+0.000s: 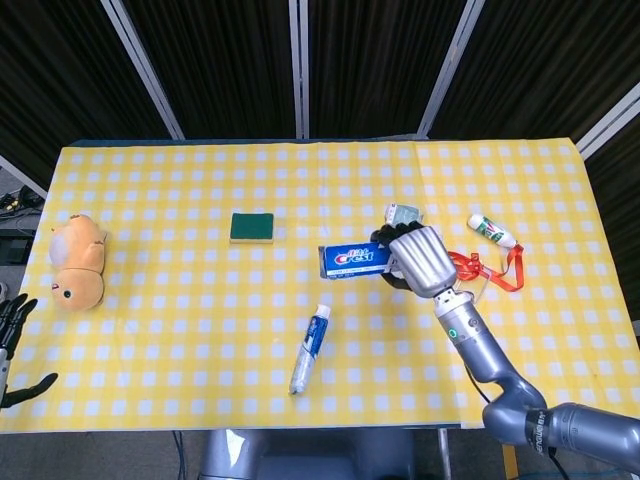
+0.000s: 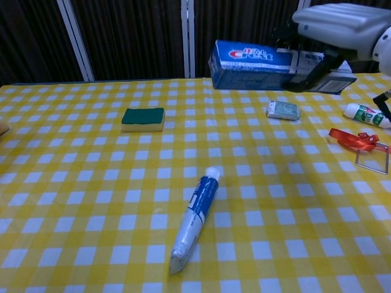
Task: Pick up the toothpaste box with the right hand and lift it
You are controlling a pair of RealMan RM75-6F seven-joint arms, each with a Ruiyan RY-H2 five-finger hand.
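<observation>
My right hand holds the toothpaste box level above the yellow checked table. A toothpaste tube lies near the front edge. A green sponge sits beyond; a plush toy rests far left.

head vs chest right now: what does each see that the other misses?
Head only: the whole of the orange plush toy at the table's left edge, and the left hand at the near-left corner.

Chest only: the toothpaste box's long side face from low down, showing it clear of the tablecloth.

Both: the right hand holding the box level, the toothpaste tube, green sponge, red lanyard, white bottle, small packet.
</observation>
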